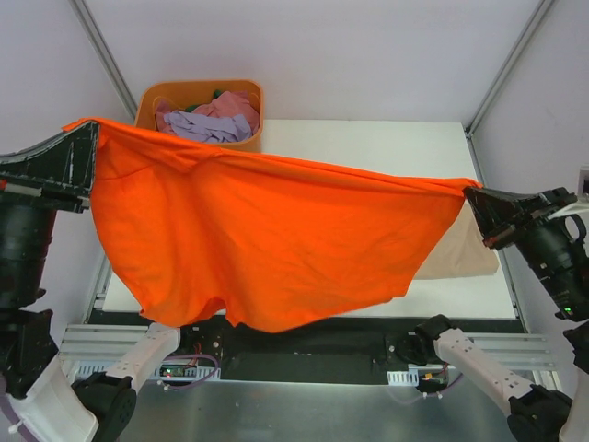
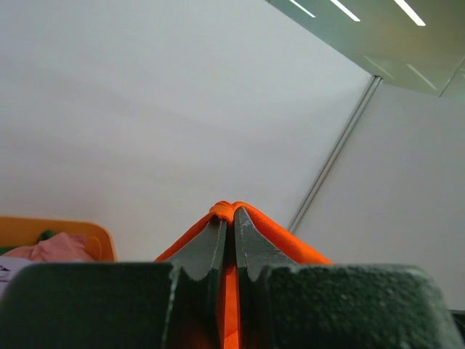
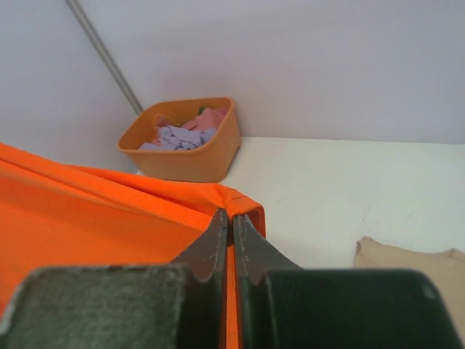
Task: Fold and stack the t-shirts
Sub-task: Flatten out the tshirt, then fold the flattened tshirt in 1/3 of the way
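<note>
A bright orange t-shirt point(image 1: 267, 235) hangs stretched in the air between both arms, above the white table point(image 1: 386, 143). My left gripper point(image 1: 90, 129) is shut on its left corner, high at the left; the cloth point(image 2: 231, 212) bulges over the pinched fingertips. My right gripper point(image 1: 469, 191) is shut on its right corner point(image 3: 243, 207) at the table's right side. A beige folded shirt point(image 1: 460, 258) lies on the table at the right, partly hidden behind the orange cloth; it also shows in the right wrist view point(image 3: 407, 265).
An orange basket point(image 1: 201, 110) holding lilac and pink clothes stands at the table's back left corner; it also shows in the right wrist view point(image 3: 185, 138). White walls with metal frame bars enclose the table.
</note>
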Available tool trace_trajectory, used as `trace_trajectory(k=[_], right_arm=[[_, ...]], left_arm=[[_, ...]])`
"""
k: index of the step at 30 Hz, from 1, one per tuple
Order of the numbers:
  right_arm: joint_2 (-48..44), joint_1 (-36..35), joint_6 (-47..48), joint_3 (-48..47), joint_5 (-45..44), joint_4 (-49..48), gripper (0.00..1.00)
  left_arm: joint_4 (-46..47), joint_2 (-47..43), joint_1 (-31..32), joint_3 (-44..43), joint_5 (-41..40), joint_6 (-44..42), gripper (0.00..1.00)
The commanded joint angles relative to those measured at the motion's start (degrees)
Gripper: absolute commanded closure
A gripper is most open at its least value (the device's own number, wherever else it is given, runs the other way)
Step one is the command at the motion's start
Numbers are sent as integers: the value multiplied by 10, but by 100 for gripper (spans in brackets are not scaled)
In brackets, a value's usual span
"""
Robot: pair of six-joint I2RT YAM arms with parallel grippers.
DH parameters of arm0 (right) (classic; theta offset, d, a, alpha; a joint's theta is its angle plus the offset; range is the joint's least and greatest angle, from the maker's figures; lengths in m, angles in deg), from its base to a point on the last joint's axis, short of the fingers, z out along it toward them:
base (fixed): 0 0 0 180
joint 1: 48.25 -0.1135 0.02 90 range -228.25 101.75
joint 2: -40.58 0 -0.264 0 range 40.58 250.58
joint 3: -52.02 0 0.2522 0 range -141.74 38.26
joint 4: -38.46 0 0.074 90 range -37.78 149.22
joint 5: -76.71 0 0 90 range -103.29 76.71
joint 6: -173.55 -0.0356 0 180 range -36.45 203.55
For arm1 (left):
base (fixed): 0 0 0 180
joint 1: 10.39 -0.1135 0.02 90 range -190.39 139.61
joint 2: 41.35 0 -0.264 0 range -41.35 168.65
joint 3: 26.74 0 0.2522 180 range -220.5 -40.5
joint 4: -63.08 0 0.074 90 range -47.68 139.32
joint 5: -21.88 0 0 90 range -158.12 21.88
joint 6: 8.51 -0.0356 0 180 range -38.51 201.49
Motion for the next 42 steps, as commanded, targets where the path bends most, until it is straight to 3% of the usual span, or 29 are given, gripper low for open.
trace_trajectory(k=[1,6,11,15,21,28,33,42], right_arm=[[47,1,25,20,-152,6,99],[131,8,29,93,-284,-36,100],[236,103,5,210,-171,-137,99],[339,134,8,273,-105,-234,99],[542,157,10,207,-65,-266,99],[694,171,8,98,-31,-247,99],[717,177,5,79,-22,-241,99],[613,178,14,172,11,-231,100]], left_arm=[[58,61,-6,61,-30,-47,100],[97,131,-6,203,-55,-84,100],[155,215,-6,337,-76,-104,100],[199,319,-6,381,-37,-127,100],[217,509,-6,344,-31,-134,100],[213,604,-6,294,-35,-131,100],[211,607,-6,309,-23,-114,100],[210,490,-5,439,32,-24,100]])
